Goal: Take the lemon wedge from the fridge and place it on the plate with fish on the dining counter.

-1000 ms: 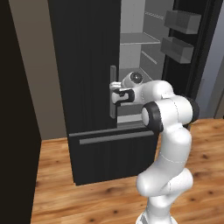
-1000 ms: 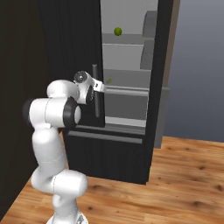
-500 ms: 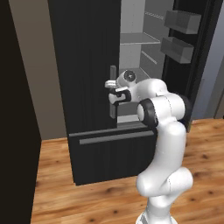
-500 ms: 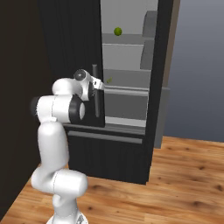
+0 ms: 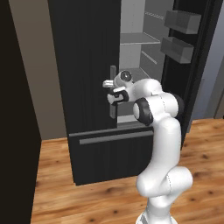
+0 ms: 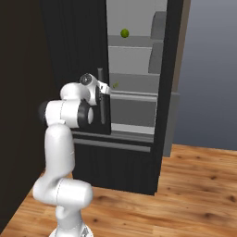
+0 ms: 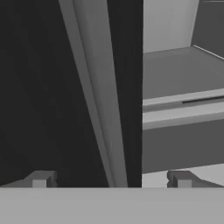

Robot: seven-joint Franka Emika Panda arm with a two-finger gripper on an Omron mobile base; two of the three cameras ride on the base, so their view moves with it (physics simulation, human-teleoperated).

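One lemon wedge [image 6: 115,85] and one round green fruit [image 6: 124,33] in fridge [image 6: 88,51].

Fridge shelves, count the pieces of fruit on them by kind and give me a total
Round green fruit: 1, on an upper shelf
Lemon wedge: 1, on the shelf below, near the open claw
Total: 2
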